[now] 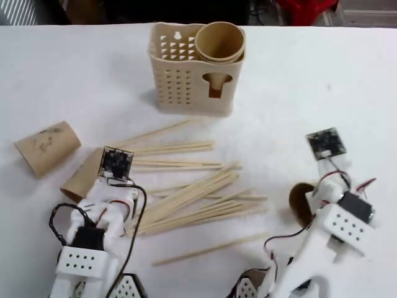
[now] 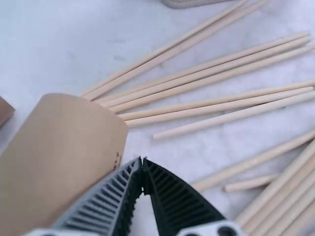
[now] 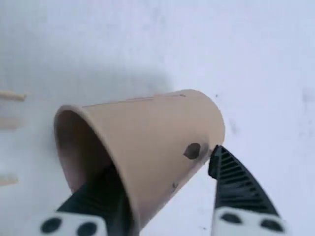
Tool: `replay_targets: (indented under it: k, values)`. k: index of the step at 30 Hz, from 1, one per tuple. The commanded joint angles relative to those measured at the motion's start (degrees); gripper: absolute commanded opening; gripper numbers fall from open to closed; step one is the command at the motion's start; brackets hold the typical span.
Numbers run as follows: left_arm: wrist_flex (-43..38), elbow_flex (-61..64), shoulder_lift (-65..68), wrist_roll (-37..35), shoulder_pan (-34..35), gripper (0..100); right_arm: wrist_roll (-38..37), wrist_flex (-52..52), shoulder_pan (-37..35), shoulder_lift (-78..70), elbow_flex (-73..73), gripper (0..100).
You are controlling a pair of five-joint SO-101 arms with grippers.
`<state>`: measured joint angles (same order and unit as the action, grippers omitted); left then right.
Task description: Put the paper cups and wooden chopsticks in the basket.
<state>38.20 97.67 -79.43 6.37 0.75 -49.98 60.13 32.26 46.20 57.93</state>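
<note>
High view: basket (image 1: 186,87) upright at the far middle of the table (image 1: 322,81); basket cup (image 1: 220,42) stands mouth-up in its right end, its rim looks doubled, cannot tell whether a second is nested inside. Far-left cup (image 1: 46,148) lies on its side, well apart from both arms; near-left cup (image 1: 80,177) lies on its side, partly under the left arm (image 1: 93,217); right cup (image 1: 301,202) lies on its side against the head of the right arm (image 1: 338,226). Count: four cups seen, one basket. Chopsticks (image 1: 186,198) lie loose between the two arms, a fan of more than a dozen; they overlap, so no exact number.

Left wrist view: left gripper (image 2: 142,164) has its jaws together with nothing between them; tips on the table just beside the wall of the near-left cup (image 2: 59,157); chopsticks (image 2: 211,105) near, beyond the tips; a corner of the far-left cup (image 2: 4,110) at the edge.

Right wrist view: right gripper (image 3: 162,162) has its jaws apart astride the right cup (image 3: 147,137); one finger (image 3: 96,196) inside the mouth, the other touching the outer wall near the base; cannot tell whether they press.
</note>
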Motion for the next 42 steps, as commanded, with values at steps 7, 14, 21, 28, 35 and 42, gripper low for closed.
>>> replay_targets:
  k: [7,14,21,28,35,42]
  values:
    - [0.4,-0.3,-0.5,-0.4,0.4,3,-0.6,-1.3,9.5,-21.8,-17.1,1.7]
    - [0.4,-0.3,-0.5,-0.3,0.4,3,1.1,0.0,13.7,-32.6,-30.5,1.7]
    - [0.4,-0.3,-0.5,-0.3,0.4,3,12.0,11.7,7.1,-34.5,-46.8,1.7]
    - [0.4,-0.3,-0.5,-0.3,0.4,3,29.5,22.2,-11.8,-35.1,-69.9,1.6]
    - [0.4,-0.3,-0.5,-0.4,0.4,3,41.0,27.0,-31.5,-35.2,-87.0,1.6]
    - [0.4,-0.3,-0.5,-0.3,0.4,3,48.0,20.4,-41.6,-35.8,-89.2,1.6]
